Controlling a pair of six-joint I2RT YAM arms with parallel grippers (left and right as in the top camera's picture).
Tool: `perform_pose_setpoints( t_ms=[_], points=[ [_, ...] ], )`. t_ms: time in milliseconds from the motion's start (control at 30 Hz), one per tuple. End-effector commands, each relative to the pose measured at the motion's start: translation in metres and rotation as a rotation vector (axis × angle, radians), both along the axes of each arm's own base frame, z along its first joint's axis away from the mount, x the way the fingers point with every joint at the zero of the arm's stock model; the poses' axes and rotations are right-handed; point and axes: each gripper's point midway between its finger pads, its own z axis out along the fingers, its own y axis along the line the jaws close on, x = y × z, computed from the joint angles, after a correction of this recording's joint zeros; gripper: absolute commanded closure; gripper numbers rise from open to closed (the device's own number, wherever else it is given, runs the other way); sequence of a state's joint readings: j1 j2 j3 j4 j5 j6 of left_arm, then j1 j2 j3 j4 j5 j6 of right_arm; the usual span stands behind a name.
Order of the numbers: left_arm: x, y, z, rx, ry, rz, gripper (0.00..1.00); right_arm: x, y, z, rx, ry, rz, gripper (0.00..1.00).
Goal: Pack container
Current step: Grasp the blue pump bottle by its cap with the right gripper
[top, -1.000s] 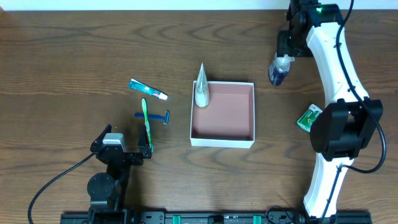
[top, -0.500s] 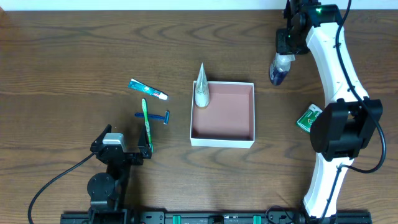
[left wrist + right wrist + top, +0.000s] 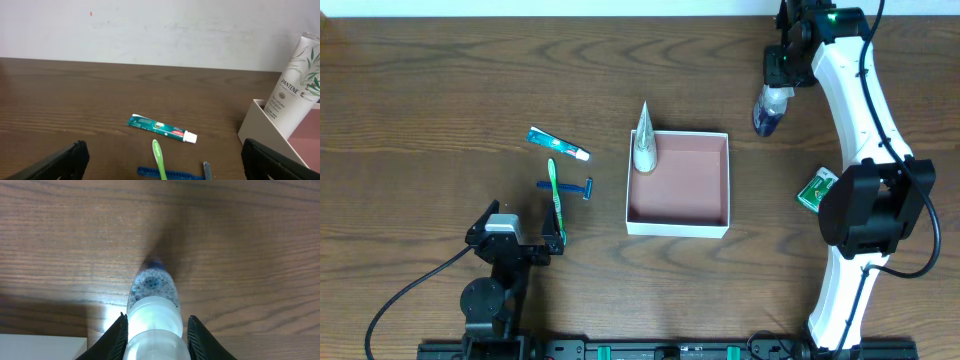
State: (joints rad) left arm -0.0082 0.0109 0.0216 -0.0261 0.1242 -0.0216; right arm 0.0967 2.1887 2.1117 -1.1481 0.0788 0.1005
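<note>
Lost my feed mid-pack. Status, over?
Left claw open, empty. Right claw shut on bottle, right of container. Container holds one tube. Nothing between bottle and container.

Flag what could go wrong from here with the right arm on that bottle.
1. The right hand pinches the bottle only at its pale, rounded top end. The rest sticks out past the fingers, so it may slip or swing in transit.
2. The Pantene tube leans against a corner wall of the container. A bottle dropped close to it may tip it over or out.
</note>
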Motion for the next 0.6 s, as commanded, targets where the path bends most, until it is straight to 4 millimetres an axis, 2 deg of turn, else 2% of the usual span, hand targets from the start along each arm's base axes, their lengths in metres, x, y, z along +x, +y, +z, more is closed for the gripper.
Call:
perform_pose_setpoints(
  t_ms=[0, 167, 567],
  points=[
    [-0.001, -0.002, -0.016, 0.012, 0.045, -0.013, 0.02, -0.007, 0.0, -0.026, 0.008, 0.076, 0.013, 0.99],
    [-0.001, -0.002, -0.016, 0.012, 0.045, -0.013, 0.02, -0.008, 0.0, -0.008, 0.011, 0.039, 0.013, 0.99],
    [-0.001, -0.002, -0.016, 0.012, 0.045, -0.013, 0.02, -0.019, 0.0, 0.079, 0.027, -0.146, 0.015, 0.99]
  ],
)
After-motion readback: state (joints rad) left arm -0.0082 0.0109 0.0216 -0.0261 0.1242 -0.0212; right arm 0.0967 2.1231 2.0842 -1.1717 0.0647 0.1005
